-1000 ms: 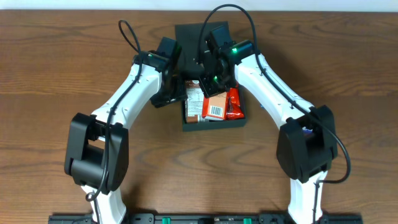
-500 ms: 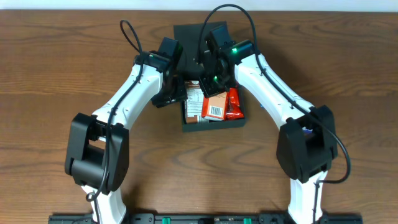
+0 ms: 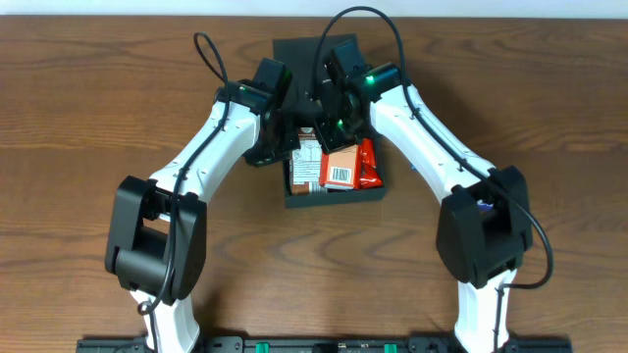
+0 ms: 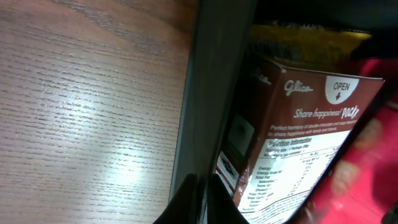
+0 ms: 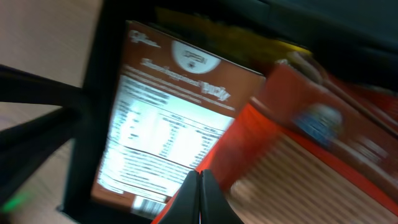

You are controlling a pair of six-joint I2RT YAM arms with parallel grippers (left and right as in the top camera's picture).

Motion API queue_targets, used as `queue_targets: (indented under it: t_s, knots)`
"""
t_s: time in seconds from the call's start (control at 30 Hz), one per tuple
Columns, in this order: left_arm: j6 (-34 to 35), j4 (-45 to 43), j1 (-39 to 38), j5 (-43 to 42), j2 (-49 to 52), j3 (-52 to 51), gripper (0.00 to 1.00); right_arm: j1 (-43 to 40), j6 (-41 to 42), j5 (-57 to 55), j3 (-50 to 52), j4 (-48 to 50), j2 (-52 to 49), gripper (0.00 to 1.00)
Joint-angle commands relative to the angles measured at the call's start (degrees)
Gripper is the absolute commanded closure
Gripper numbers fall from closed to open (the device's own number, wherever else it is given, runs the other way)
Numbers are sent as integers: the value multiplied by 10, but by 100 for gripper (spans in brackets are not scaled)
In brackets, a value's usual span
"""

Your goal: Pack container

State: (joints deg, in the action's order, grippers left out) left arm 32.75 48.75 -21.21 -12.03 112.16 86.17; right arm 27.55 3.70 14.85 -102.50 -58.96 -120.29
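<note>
Wooden table (image 3: pixel 98 98), one container (image 3: pixel 334 197), two snack boxes (image 3: pixel 339 169)

White arms (image 3: pixel 211 147); bulky black joints (image 3: pixel 481 235)

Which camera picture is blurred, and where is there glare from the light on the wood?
Right wrist view: smeared, so the print on the brown snack box cannot be read. Left wrist view: sharper, the print on the same box is legible, and a pale glare patch lies on the wooden table. Overhead view: sharp and evenly lit, with no strong glare.
</note>
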Motion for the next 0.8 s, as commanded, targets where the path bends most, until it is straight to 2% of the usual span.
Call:
queue_targets:
  t_s: [0.0,0.37,0.5,0.77]
  knots:
    - [0,4,9,37,19,1,94,-11,-5,-16,2,-3,-4,99]
    - [-9,5,9,50,19,1,94,-11,-31,-33,2,-15,-4,98]
    - [-9,5,9,50,19,1,94,-8,-32,5,-2,-12,-2,98]
    - [-9,4,9,49,19,1,94,7,-32,7,-2,0,-2,99]
